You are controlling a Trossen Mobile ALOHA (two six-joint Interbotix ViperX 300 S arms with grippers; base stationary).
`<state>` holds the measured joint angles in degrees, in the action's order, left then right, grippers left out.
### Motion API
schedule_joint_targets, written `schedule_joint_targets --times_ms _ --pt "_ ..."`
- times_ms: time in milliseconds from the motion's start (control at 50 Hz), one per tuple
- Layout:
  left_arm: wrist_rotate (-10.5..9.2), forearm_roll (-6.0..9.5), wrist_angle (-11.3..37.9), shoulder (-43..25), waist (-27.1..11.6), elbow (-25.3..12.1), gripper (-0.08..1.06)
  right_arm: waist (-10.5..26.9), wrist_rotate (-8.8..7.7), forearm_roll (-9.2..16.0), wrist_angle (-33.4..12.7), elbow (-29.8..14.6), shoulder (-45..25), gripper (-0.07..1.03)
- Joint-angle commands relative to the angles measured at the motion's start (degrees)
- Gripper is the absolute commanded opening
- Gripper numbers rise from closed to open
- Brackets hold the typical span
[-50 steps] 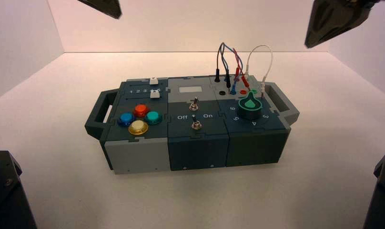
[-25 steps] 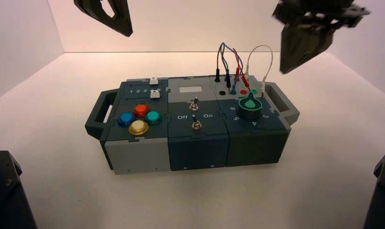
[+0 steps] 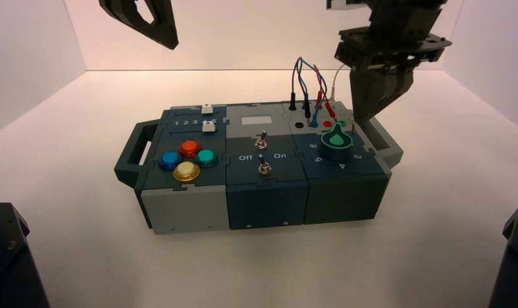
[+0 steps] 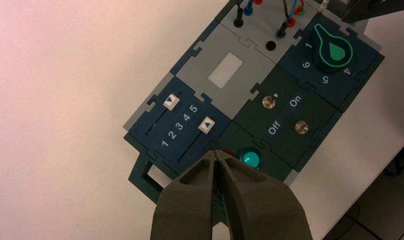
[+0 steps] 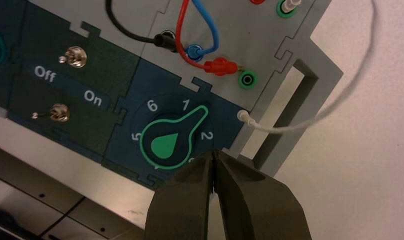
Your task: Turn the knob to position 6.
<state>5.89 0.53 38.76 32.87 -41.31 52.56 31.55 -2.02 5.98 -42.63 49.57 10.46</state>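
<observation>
The knob [image 3: 336, 142], a dark cylinder with a green teardrop pointer, sits on the right end of the box [image 3: 199, 212]. In the right wrist view the knob [image 5: 169, 145] points between numerals 1 and 2. The white numeral 6 [image 5: 151, 105] lies on the arc beside 1; it also shows in the left wrist view [image 4: 306, 65]. My right gripper [image 3: 359, 119] is shut and empty, hovering just behind and right of the knob, apart from it; it shows shut in its own view [image 5: 213, 152]. My left gripper [image 3: 170, 43] hangs high over the box's left, shut [image 4: 217, 154].
Black, blue, red and white wires [image 3: 308, 80] arch from sockets just behind the knob. Two metal toggle switches [image 5: 76, 56] stand by Off and On. Coloured dome buttons [image 3: 187, 160] and two sliders [image 4: 171, 101] lie on the box's left. The right handle [image 3: 381, 138] juts beyond the knob.
My right gripper has come down and leftward from the upper right to just above the box's right end by the knob. The left gripper dropped slightly early on, then held still.
</observation>
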Motion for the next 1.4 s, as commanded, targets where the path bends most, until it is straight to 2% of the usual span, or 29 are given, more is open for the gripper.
schedule_joint_targets --times_ms 20,660,1400 --pt "0.18 0.0 -0.2 0.4 -0.2 -0.7 -0.03 0.3 -0.18 -0.7 0.2 -1.9 -0.6 -0.02" --pt "0.26 -0.09 -0.1 0.4 -0.2 -0.8 -0.03 0.3 -0.18 -1.1 0.3 -5.0 -6.0 -0.02" --pt "0.35 -0.18 -0.1 0.2 -0.2 -0.9 -0.03 4.2 -0.18 -0.7 1.4 -8.1 -9.3 -0.02"
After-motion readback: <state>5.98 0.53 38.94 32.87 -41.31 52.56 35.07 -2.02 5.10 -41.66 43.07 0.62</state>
